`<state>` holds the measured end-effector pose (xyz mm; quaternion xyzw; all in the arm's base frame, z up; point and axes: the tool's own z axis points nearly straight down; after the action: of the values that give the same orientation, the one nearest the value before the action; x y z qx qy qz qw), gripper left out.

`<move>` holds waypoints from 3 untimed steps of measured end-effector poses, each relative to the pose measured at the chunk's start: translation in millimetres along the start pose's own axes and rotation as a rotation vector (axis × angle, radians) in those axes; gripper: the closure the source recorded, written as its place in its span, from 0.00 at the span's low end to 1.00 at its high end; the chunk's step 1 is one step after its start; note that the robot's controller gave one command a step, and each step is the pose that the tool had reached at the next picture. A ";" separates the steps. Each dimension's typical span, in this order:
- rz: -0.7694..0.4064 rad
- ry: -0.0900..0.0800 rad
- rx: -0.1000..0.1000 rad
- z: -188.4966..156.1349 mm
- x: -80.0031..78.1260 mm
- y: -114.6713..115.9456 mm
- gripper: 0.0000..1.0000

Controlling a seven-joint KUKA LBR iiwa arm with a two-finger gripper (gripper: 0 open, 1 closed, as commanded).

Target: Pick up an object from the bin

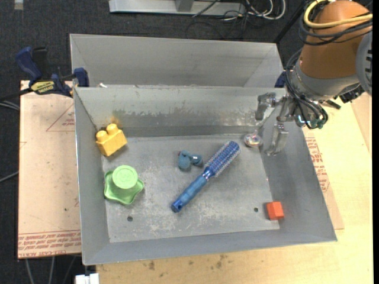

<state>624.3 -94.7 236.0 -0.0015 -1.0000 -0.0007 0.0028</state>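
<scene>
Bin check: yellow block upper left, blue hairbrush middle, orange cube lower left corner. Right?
No. The camera view shows the orange cube in the lower right corner, not lower left. Yellow block upper left and blue hairbrush in the middle hold.

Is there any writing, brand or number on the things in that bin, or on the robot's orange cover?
None that can be read: the yellow block, green cup, blue hairbrush, small blue piece, orange block and the arm's orange cover all show plain surfaces.
</scene>
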 end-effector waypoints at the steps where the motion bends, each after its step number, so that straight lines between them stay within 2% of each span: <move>1: 0.051 0.000 -0.003 100.6 -18.5 56.6 0.00; 2: 0.023 -0.002 0.003 167.6 -12.2 71.7 0.00; 3: 0.024 -0.006 0.001 166.6 -12.8 72.4 1.00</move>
<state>636.4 -22.2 69.4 -0.0133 -0.9999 0.0001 -0.0003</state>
